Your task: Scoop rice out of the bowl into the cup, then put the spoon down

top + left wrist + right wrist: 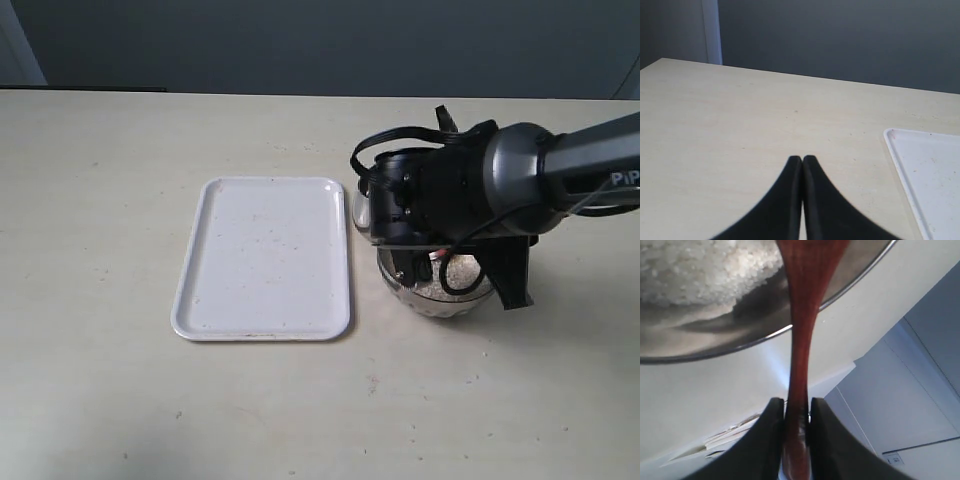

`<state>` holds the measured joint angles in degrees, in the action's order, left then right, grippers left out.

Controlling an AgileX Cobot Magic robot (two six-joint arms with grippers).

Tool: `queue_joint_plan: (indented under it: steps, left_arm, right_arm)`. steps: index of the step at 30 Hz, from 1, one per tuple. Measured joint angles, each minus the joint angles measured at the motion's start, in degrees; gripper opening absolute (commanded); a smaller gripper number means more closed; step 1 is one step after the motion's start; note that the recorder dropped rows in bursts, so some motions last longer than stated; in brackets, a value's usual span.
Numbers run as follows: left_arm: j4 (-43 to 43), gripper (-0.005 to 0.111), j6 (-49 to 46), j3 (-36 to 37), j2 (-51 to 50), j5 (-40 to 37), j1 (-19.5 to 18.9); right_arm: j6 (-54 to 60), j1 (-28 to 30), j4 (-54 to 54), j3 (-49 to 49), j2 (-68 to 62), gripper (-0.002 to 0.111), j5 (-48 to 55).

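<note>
The steel bowl [440, 303] stands right of the tray and holds white rice [455, 272]. My right arm [470, 190] hangs over it and hides most of it. In the right wrist view my right gripper [796, 402] is shut on the slim handle of the reddish-brown wooden spoon [802, 315]. The spoon reaches over the bowl's rim [740, 342] beside the heaped rice [695, 270]; its scoop end is out of frame. A sliver of the steel cup [359, 208] shows behind the arm, at the tray's far right corner. My left gripper [802, 159] is shut and empty above bare table.
A white rectangular tray [262, 258] lies flat left of the bowl, with a few specks on it; its corner shows in the left wrist view [925, 170]. The pale table [100, 200] stretches wide to the left and front. A dark wall runs behind the table.
</note>
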<state>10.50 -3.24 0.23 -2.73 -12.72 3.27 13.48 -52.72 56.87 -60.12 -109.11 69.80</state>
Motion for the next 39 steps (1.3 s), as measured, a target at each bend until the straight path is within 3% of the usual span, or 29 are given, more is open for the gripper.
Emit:
queue_joint_plan:
  steps: [39]
  left_arm:
    - [0.0,0.001,0.0,0.0,0.0,0.0,0.0]
  right_arm:
    - [8.1,-2.7,-12.1,-3.0,-0.2,-0.001,0.6]
